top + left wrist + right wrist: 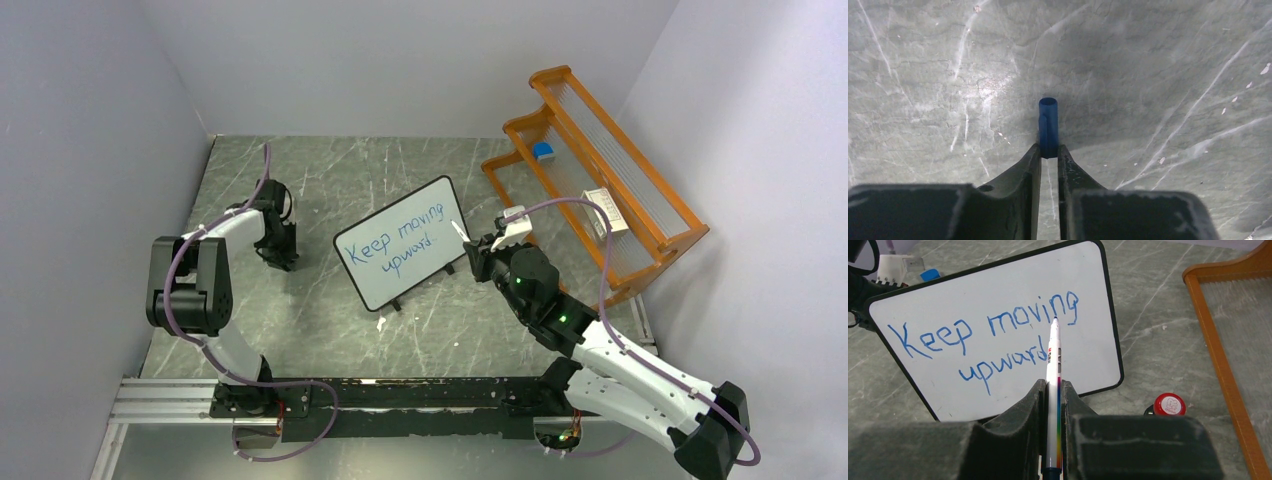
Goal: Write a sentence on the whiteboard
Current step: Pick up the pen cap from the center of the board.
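**Blue sentence (400,240) written, marker (1053,355) poised**

Right of the whiteboard (395,287), the right gripper (1052,387) clamps the marker, its tip just off the sentence, perhaps for a last stroke. Left of the whiteboard, the left gripper (1048,150) pinches the blue cap (1048,122), likely for recapping.

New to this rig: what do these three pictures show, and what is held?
Two white-and-black robot arms stand at a grey marbled table. The wide picture looks down from above; the other two come from wrist cameras. In the middle stands a small black-framed whiteboard bearing blue handwriting, "Keep moving upward". An orange rack sits to the right. The left end effector pinches a small blue tubular cap; the right end effector grips a white marker pen pointing at the board.
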